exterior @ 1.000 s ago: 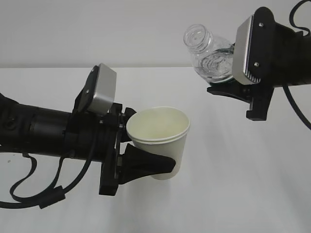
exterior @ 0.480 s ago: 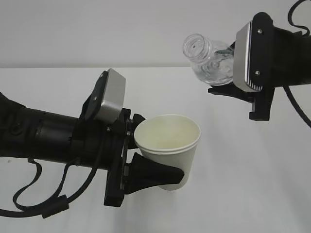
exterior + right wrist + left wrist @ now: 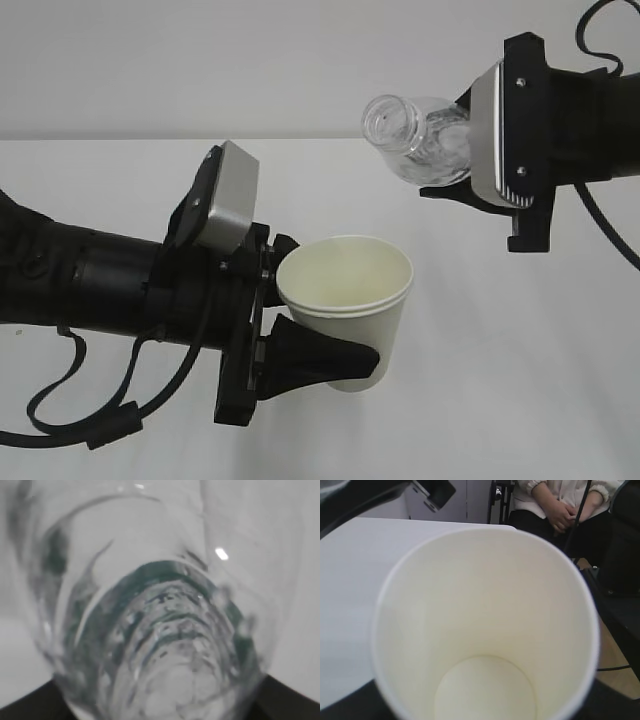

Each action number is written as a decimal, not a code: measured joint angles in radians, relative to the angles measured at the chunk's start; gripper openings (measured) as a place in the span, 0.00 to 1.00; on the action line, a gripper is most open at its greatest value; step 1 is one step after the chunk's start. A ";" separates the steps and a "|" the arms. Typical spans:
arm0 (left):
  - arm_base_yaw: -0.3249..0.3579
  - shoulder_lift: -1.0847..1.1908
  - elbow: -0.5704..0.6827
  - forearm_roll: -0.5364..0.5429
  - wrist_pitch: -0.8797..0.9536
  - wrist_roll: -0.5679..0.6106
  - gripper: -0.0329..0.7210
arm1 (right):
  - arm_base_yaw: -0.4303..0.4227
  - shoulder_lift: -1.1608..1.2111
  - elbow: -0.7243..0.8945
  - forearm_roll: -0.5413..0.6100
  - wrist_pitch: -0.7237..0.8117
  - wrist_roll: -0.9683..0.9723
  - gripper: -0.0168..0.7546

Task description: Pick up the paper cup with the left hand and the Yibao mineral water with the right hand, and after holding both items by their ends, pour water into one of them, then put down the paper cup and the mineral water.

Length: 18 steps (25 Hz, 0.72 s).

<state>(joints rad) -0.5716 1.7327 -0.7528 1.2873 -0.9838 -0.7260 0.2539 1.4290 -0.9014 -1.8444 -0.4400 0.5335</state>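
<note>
The white paper cup (image 3: 347,305) is held upright in the air at centre, with my left gripper (image 3: 300,335) shut on its lower wall. Its cream inside fills the left wrist view (image 3: 485,625) and looks dry. Up at the right, my right gripper (image 3: 470,165) is shut on the lower half of the clear Yibao mineral water bottle (image 3: 415,140). The bottle is tilted, with its open mouth (image 3: 385,118) pointing left and toward the camera, above and slightly right of the cup. In the right wrist view the ribbed bottle (image 3: 150,620) with a green band fills the frame.
A white table (image 3: 480,400) lies under both arms. Black cables (image 3: 80,420) hang from the left arm. A seated person (image 3: 560,505) shows beyond the table's far edge in the left wrist view.
The cup moved right and a little down, then stayed still. The bottle shifted left and tipped further toward the cup.
</note>
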 joint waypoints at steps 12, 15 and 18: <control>0.000 0.000 0.000 0.000 -0.010 0.000 0.64 | 0.000 0.000 0.000 0.000 0.013 -0.088 0.59; 0.000 0.000 0.000 -0.002 -0.012 -0.002 0.64 | 0.000 0.000 0.000 0.000 0.015 -0.115 0.59; 0.000 0.000 0.000 -0.006 -0.017 -0.002 0.64 | 0.000 0.000 0.000 0.000 0.015 -0.137 0.59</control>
<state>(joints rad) -0.5716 1.7327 -0.7528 1.2816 -1.0008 -0.7278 0.2539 1.4290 -0.9014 -1.8444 -0.4247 0.3961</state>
